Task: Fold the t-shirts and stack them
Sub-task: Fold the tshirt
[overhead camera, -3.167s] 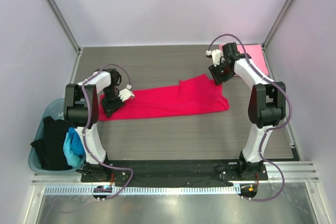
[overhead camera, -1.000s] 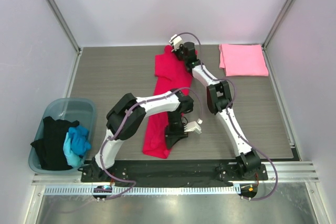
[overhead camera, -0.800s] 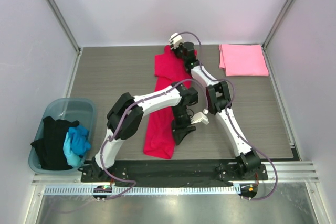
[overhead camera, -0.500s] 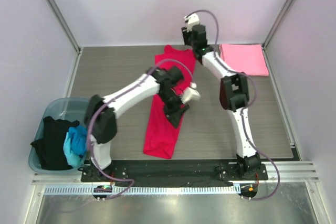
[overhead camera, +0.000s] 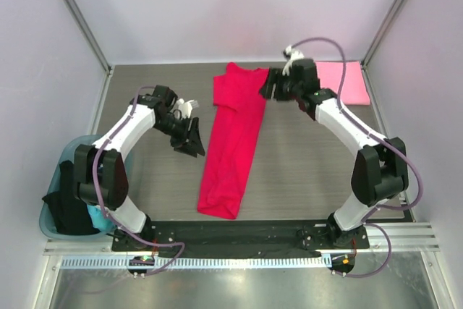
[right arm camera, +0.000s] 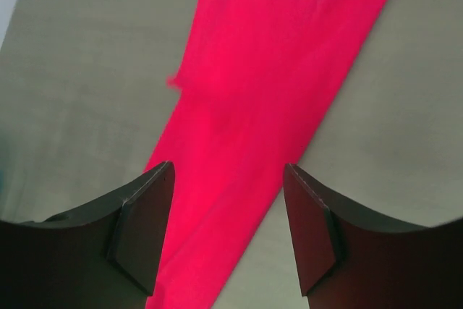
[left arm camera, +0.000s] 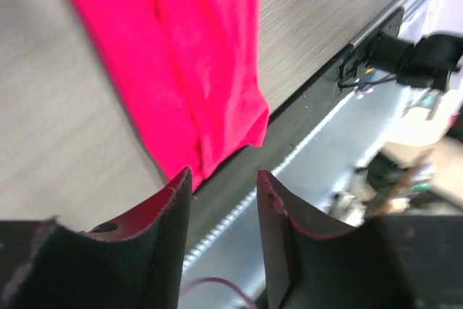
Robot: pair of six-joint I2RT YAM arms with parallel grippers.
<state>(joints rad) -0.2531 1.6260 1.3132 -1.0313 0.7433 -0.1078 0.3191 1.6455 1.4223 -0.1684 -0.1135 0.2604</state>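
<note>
Pale lilac walls are boxing in a grey wood-grain counter [overhead camera: 145, 95]. My right arm is covering a corner of the pink t-shirt [overhead camera: 349, 82] at the far right. My left arm is hiding part of the teal bin [overhead camera: 66, 155] at the near left, which is holding a black t-shirt [overhead camera: 66, 200] and a barely visible blue t-shirt [overhead camera: 95, 212]. The crimson t-shirt [overhead camera: 233, 135] is lying in a long strip mid-counter. My left tool [overhead camera: 192, 137] is hovering just left of it, released and empty. My right tool [overhead camera: 269, 85] is gaping empty at its far end.

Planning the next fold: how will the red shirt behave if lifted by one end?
Probably floppy: the red shirt lies flat in a wrinkled strip, so it should sag. Likely light; may slide on the smooth table.
</note>
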